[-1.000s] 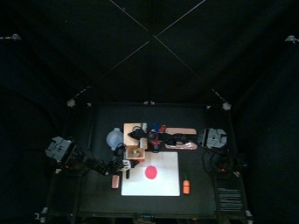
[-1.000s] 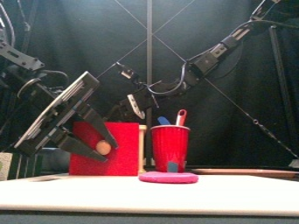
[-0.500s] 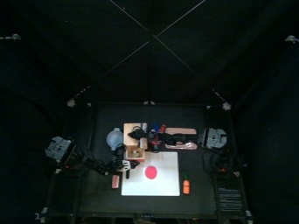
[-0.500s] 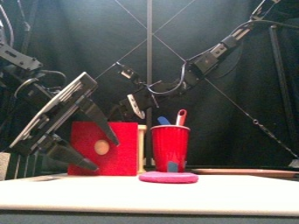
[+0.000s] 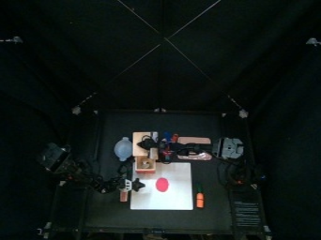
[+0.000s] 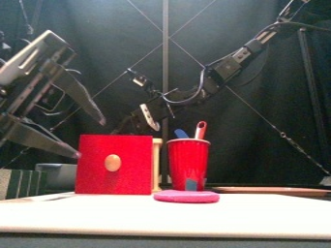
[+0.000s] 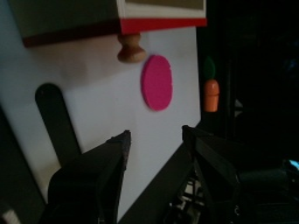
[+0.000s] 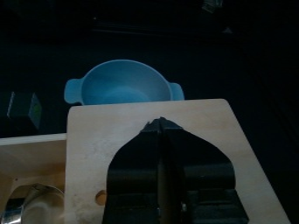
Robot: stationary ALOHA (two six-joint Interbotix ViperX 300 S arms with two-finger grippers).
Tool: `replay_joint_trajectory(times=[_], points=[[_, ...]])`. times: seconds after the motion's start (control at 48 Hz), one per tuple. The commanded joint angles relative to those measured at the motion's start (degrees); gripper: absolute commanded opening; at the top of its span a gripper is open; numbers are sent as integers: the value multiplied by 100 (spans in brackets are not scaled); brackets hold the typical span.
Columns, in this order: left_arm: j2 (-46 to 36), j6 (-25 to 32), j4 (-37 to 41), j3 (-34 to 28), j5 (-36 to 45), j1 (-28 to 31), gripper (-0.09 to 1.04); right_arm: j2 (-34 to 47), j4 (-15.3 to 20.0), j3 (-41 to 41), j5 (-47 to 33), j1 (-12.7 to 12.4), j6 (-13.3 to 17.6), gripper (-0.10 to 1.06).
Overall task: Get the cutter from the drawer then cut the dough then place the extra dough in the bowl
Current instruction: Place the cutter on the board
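**Fetching the cutter**

My left gripper (image 7: 155,136) is hovering wide open, empty, before the wooden box (image 8: 208,131), whose open drawer (image 6: 114,165) is holding the cutter (image 8: 28,208). I'm aiming down at a slant while my closed, empty right gripper (image 8: 160,123) is bracing the box top.

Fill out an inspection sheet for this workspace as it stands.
Surface: black table with a white cutting board lying flat at the front.
Job's things: pink dough disc whole on the board; wooden box with red drawer front behind it; a metal rim, likely the cutter, beside the box top in the right wrist view; blue-grey bowl beside the box, toward the table's left.
Clutter: red cup holding a blue knife and a red knife; orange toy carrot on the table beside the board.
End effectors: left end effector open, empty, raised at the left; right end effector at the box top.
Cables: some along the robot arms.
Surroundings: black curtain at the back.
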Motion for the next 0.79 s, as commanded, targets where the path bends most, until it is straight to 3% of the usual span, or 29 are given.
replay_joint_trajectory(times=[0.021, 0.167, 0.458, 0.667, 0.792], points=[[-360, 26, 70, 53, -167, -79, 85, -70, 0, -123, 62, 97, 9, 2], [-738, 290, 334, 167, -932, -70, 85, -141, -9, -211, 132, 193, 9, 2], [-1670, 2250, 1591, 923, -2909, 44, 85, -624, -26, -378, 800, 448, 18, 2], [-2136, 3639, 2224, 1292, -3094, 176, 85, -1169, -26, -369, 1406, 712, 44, 2], [-2329, 4131, 2461, 1371, -3094, 264, 85, -1433, 18, -360, 1934, 853, 70, 6]])
